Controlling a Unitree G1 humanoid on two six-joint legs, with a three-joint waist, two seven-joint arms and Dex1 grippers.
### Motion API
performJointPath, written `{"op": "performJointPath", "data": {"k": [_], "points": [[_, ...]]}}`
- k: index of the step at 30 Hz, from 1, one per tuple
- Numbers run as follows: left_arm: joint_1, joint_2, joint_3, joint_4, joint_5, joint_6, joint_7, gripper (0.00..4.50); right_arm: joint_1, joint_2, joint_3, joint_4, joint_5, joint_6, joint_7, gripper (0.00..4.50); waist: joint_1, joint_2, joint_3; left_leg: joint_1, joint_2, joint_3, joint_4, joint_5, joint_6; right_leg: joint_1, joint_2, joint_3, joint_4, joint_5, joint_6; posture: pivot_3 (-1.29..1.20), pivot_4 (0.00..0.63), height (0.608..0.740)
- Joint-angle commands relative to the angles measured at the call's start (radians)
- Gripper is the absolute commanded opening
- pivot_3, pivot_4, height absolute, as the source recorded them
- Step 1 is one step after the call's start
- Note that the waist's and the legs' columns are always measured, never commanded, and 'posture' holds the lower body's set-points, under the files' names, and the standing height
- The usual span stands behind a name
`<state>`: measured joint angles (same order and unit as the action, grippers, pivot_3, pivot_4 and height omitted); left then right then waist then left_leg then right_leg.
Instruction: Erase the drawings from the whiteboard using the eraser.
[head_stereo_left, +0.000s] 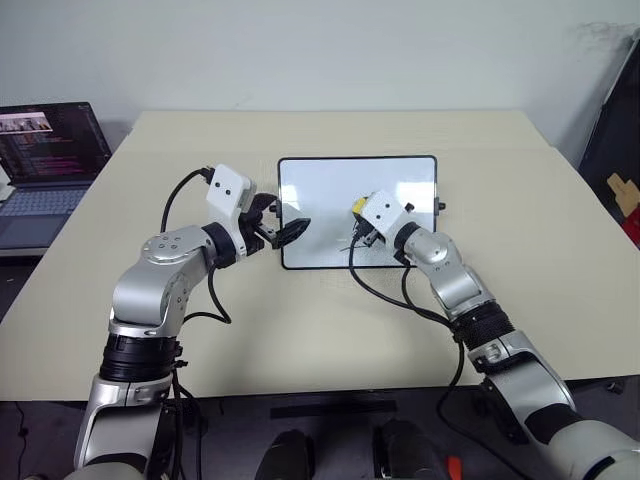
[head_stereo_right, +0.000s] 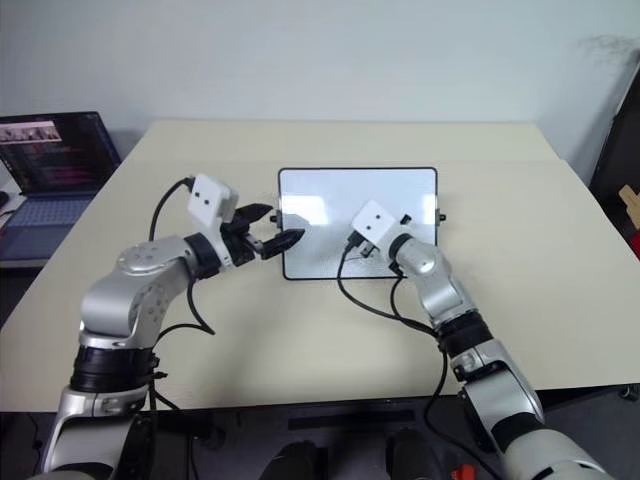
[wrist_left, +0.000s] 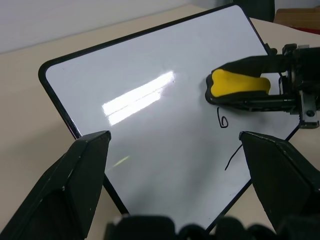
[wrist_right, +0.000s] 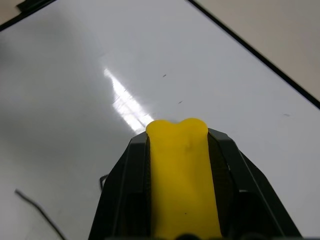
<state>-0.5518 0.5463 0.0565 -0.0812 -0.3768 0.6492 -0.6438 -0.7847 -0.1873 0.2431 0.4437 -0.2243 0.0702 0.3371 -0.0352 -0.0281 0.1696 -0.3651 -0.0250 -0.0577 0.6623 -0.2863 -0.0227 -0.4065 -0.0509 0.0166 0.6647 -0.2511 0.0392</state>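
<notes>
The whiteboard (head_stereo_left: 330, 190) lies flat in the middle of the table, white with a thin black frame. On its near middle part are the drawings: a small black "6" (wrist_left: 223, 121) and a short thin line (wrist_left: 232, 156) below it. My right gripper (head_stereo_left: 362, 222) is shut on the yellow eraser (wrist_left: 237, 85), held over the board just beside the "6". The eraser (wrist_right: 180, 175) sticks out between the black fingers (wrist_right: 122, 190). My left gripper (head_stereo_left: 285, 218) is open at the board's left edge, one finger over the frame and one over the white surface.
An open laptop (head_stereo_left: 50, 160) sits on a lower surface off the beige table's (head_stereo_left: 300, 330) far left. Dark equipment and a cardboard piece (head_stereo_left: 622, 192) stand beyond the right edge. Black cables hang from both wrists above the table's near part.
</notes>
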Motion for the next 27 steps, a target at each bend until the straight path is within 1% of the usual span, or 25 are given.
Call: {"op": "performJointPath", "data": {"k": [1, 4, 7, 10, 14, 20, 23, 27], "points": [[0.006, 0.032, 0.041, 0.007, 0.015, -0.035, 0.002, 4.5, -0.075, 0.023, -0.04, -0.045, 0.017, -0.023, -0.04, 1.18, -0.003, 0.0, 0.0, -0.001, 0.0, 0.0, -0.001, 0.0, 0.0, -0.001, 0.0, 0.0, -0.001, 0.0, 0.0, 0.0, 0.15, 0.74], [0.017, 0.046, 0.047, 0.018, 0.019, -0.043, -0.004, 4.5, -0.102, 0.036, -0.032, -0.002, 0.01, -0.026, -0.052, 1.18, -0.007, 0.0, 0.0, -0.007, 0.0, 0.001, -0.001, 0.001, -0.004, -0.007, 0.0, 0.0, -0.003, -0.001, 0.0, 0.0, 0.15, 0.74], [0.025, 0.052, 0.048, 0.018, 0.016, -0.047, -0.007, 4.5, -0.135, 0.061, -0.009, 0.078, -0.003, -0.041, -0.058, 1.18, -0.006, 0.0, 0.0, -0.017, 0.0, 0.0, 0.0, 0.001, -0.005, -0.016, -0.001, 0.0, -0.003, -0.001, 0.0, 0.0, 0.15, 0.74], [0.028, 0.051, 0.046, 0.015, 0.017, -0.048, -0.007, 4.5, -0.171, 0.09, 0.014, 0.158, -0.018, -0.059, -0.056, 1.18, -0.006, 0.0, 0.0, -0.018, 0.0, 0.001, -0.001, 0.001, -0.005, -0.016, -0.001, 0.0, -0.004, -0.001, 0.0, 0.0, 0.15, 0.74], [0.029, 0.047, 0.041, 0.005, 0.017, -0.044, -0.005, 4.5, -0.186, 0.108, 0.033, 0.217, -0.03, -0.078, -0.044, 1.17, -0.012, 0.0, 0.0, -0.017, 0.0, 0.001, 0.0, 0.001, -0.005, -0.016, -0.001, 0.0, -0.002, 0.0, 0.0, 0.0, 0.15, 0.74], [0.026, 0.04, 0.034, -0.001, 0.014, -0.041, -0.008, 4.5, -0.149, 0.083, 0.046, 0.218, -0.051, -0.069, -0.024, 1.17, -0.016, 0.0, 0.0, -0.017, 0.0, 0.001, 0.0, 0.001, -0.005, -0.016, -0.001, 0.0, -0.001, 0.0, 0.0, 0.0, 0.15, 0.74], [0.022, 0.032, 0.025, -0.003, 0.012, -0.041, -0.011, 4.5, -0.134, 0.052, 0.018, 0.209, -0.041, -0.049, -0.043, 1.17, -0.014, 0.0, 0.0, -0.016, 0.0, 0.001, 0.0, 0.001, -0.005, -0.015, -0.001, 0.0, -0.001, 0.0, 0.0, 0.0, 0.15, 0.74], [0.016, 0.025, 0.018, -0.003, 0.012, -0.041, -0.017, 4.5, -0.09, 0.006, -0.023, 0.157, -0.015, -0.019, -0.045, 1.17, 0.002, 0.0, 0.0, -0.016, -0.001, 0.0, 0.001, 0.001, -0.004, -0.014, -0.001, -0.001, -0.001, 0.0, 0.0, 0.0, 0.15, 0.74]]}}
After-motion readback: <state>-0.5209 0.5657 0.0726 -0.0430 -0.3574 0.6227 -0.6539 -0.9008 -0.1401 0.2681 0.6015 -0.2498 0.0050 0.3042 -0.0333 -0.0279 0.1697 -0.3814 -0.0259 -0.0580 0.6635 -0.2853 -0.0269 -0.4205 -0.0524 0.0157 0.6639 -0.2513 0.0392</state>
